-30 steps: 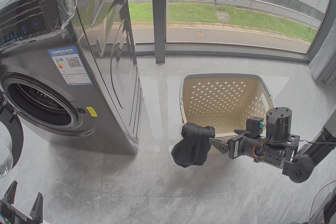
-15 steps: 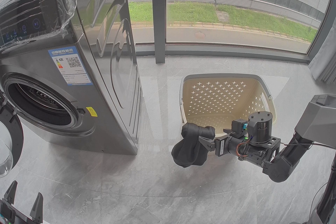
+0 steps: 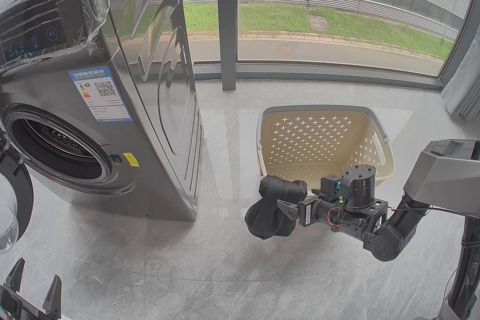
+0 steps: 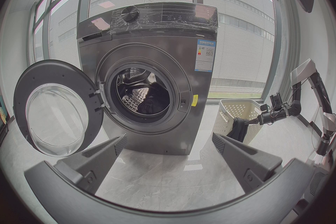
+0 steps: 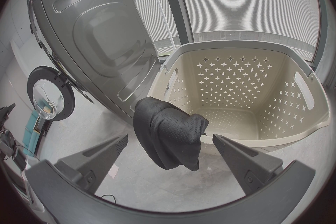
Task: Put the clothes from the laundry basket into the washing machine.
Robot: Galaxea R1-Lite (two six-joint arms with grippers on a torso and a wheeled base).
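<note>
A black garment (image 3: pixel 272 211) hangs over the near left corner of the cream laundry basket (image 3: pixel 325 111), mostly outside the rim. My right gripper (image 3: pixel 286 208) is level with it, open, its tips right at the cloth. In the right wrist view the garment (image 5: pixel 168 132) sits between and just beyond the spread fingers (image 5: pixel 105 154), draped on the basket's rim (image 5: pixel 245 44). The washing machine (image 3: pixel 100 86) stands at left with its round door (image 4: pixel 52 109) swung open; dark clothes (image 4: pixel 147 105) lie in the drum. My left gripper (image 3: pixel 37 272) is open, low on the near left.
The basket's inside looks bare in the right wrist view. Grey tiled floor lies free between the machine and the basket. A window wall with a pillar (image 3: pixel 226 11) runs behind both. A curtain (image 3: pixel 462 86) hangs at far right.
My right arm has moved left, bringing the open gripper up to the black garment. The garment, basket and left gripper have stayed put.
</note>
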